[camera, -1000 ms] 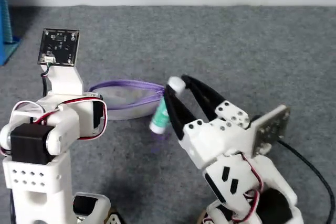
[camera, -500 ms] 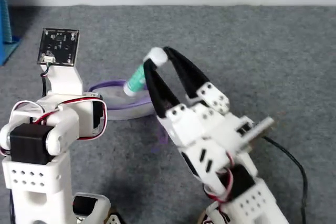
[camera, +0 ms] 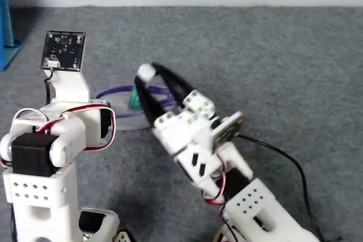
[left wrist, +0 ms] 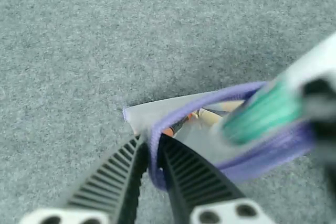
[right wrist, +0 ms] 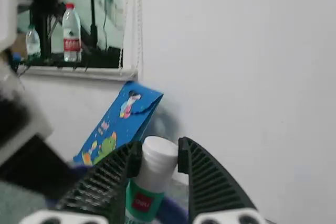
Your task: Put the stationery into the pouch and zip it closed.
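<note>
A clear pouch with a purple zip [camera: 122, 101] lies on the grey carpet beside the left arm. My left gripper [left wrist: 152, 161] is shut on the pouch's purple rim [left wrist: 155, 145], holding its mouth open; orange items show inside the pouch [left wrist: 210, 116]. My right gripper [camera: 146, 83] is shut on a green glue stick with a white cap [camera: 138, 96], held tilted with its lower end in the pouch mouth. In the right wrist view the glue stick [right wrist: 149, 179] sits between the black fingers [right wrist: 202, 174]. From the left wrist, the glue stick [left wrist: 257, 114] crosses over the pouch opening.
Grey carpet [camera: 272, 60] covers the table, with open room to the right and behind the pouch. A blue object [camera: 7, 21] stands at the far left edge. The left arm's camera board [camera: 64, 50] rises near the pouch.
My right gripper has carried the glue stick leftward from beside the pouch's right end to over its mouth. The left arm has stayed still.
</note>
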Robot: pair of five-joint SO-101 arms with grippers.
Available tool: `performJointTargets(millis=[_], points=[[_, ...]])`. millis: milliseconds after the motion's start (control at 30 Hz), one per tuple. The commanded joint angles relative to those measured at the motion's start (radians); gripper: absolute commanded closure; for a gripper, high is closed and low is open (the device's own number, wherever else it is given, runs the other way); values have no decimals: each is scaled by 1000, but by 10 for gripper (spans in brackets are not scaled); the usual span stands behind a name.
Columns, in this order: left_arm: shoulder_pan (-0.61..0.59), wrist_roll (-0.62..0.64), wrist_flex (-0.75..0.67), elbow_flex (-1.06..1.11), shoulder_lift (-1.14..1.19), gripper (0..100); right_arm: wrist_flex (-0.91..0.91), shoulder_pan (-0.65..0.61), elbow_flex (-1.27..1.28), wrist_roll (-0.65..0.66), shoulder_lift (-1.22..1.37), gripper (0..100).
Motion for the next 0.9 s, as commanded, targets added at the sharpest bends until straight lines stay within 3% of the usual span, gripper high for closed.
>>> performJointTargets(millis=[0,233,533,700,867], points=[[6,-11,-11,4,12,987,-15,-67,43,109,-67,991],[6,-11,-11,4,12,987,-4,-81,64,164,-62,973],[-55,-11,-11,4,12,987,114,-79,66,319,-47,671],[-58,-11,-11,4,12,987,223,-21,68,261,-177,677],[-58,-11,-11,5,12,987,498,73,68,150,-392,677]])
